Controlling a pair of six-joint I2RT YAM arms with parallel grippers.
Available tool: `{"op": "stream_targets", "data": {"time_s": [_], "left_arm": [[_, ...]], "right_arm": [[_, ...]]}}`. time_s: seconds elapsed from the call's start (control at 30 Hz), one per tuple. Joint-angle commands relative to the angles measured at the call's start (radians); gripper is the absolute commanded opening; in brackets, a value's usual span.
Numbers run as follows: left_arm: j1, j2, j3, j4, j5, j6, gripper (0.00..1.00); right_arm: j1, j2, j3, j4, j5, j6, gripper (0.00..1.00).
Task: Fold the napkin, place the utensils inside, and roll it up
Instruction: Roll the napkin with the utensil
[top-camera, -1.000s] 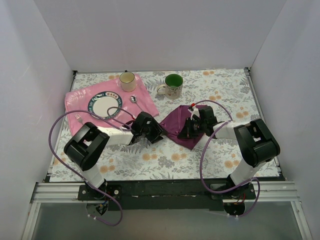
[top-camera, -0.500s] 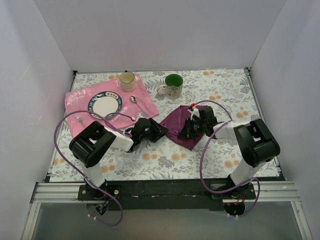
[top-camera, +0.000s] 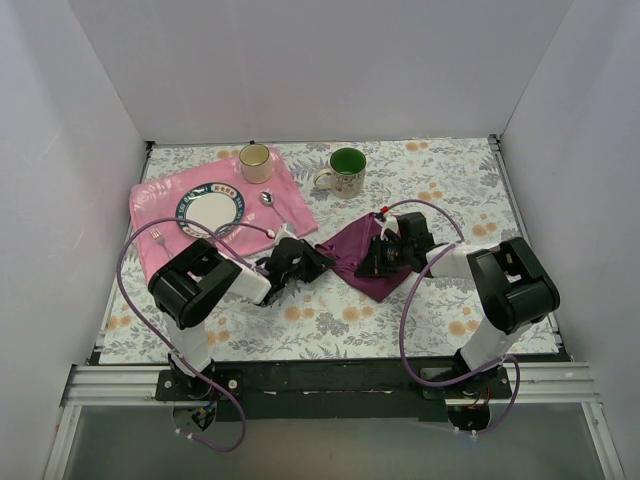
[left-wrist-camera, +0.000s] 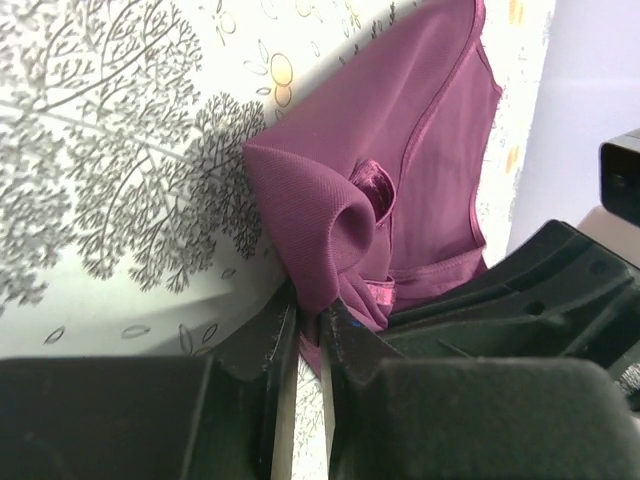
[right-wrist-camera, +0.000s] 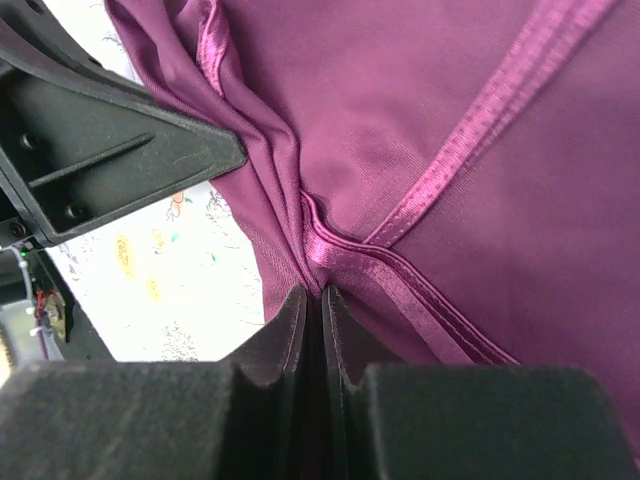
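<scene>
At napkin (top-camera: 356, 258) corner: left gripper (left-wrist-camera: 309, 320) clamped on it | right gripper (right-wrist-camera: 312, 296) clamped on hem

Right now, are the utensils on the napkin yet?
No, the spoon and fork lie on the pink mat, apart from the napkin.

There was one dark purple napkin (top-camera: 365, 268), one silver fork (top-camera: 157, 237) and one silver spoon (top-camera: 267, 198). There was one pink cloth mat (top-camera: 292, 203) and one plate (top-camera: 210, 210). Mugs numbered two: a cream mug (top-camera: 255, 161) and a green-lined mug (top-camera: 346, 171). Claws numbered two: the left claw (top-camera: 317, 253) and the right claw (top-camera: 373, 262).
</scene>
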Motion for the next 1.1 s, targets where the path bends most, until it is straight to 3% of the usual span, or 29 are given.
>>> {"op": "stream_targets", "data": {"time_s": [0.0, 0.07, 0.1, 0.2, 0.33, 0.43, 0.63, 0.73, 0.83, 0.93, 1.07], "left_arm": [[-0.002, 0.003, 0.092, -0.292, -0.058, 0.100, 0.02], [-0.002, 0.017, 0.188, -0.408, -0.041, 0.103, 0.00], [-0.002, 0.041, 0.282, -0.575, -0.033, 0.100, 0.00], [-0.002, 0.075, 0.382, -0.781, -0.001, 0.079, 0.00], [-0.003, 0.086, 0.456, -0.939, 0.062, 0.057, 0.00], [-0.005, 0.077, 0.493, -0.993, 0.056, 0.065, 0.00], [-0.005, 0.063, 0.500, -1.016, 0.066, 0.057, 0.00], [-0.006, 0.054, 0.488, -1.011, 0.073, 0.045, 0.00], [-0.006, 0.043, 0.474, -1.008, 0.082, 0.036, 0.00], [-0.006, 0.028, 0.477, -1.016, 0.096, 0.026, 0.00], [-0.005, 0.029, 0.506, -1.066, 0.103, 0.010, 0.00]], "right_arm": [[0.026, 0.046, -0.042, -0.250, 0.160, -0.108, 0.01], [0.040, 0.029, -0.018, -0.296, 0.180, -0.130, 0.01], [0.067, -0.002, 0.028, -0.345, 0.235, -0.162, 0.02], [0.109, -0.045, 0.117, -0.459, 0.339, -0.211, 0.16], [0.179, -0.121, 0.208, -0.571, 0.538, -0.243, 0.49], [0.237, -0.186, 0.234, -0.580, 0.630, -0.256, 0.59], [0.368, -0.316, 0.193, -0.498, 0.743, -0.253, 0.66], [0.411, -0.361, 0.170, -0.429, 0.712, -0.279, 0.66], [0.429, -0.361, 0.125, -0.347, 0.630, -0.319, 0.60], [0.444, -0.353, 0.061, -0.272, 0.651, -0.351, 0.55], [0.478, -0.347, 0.005, -0.177, 0.712, -0.389, 0.59]]}}
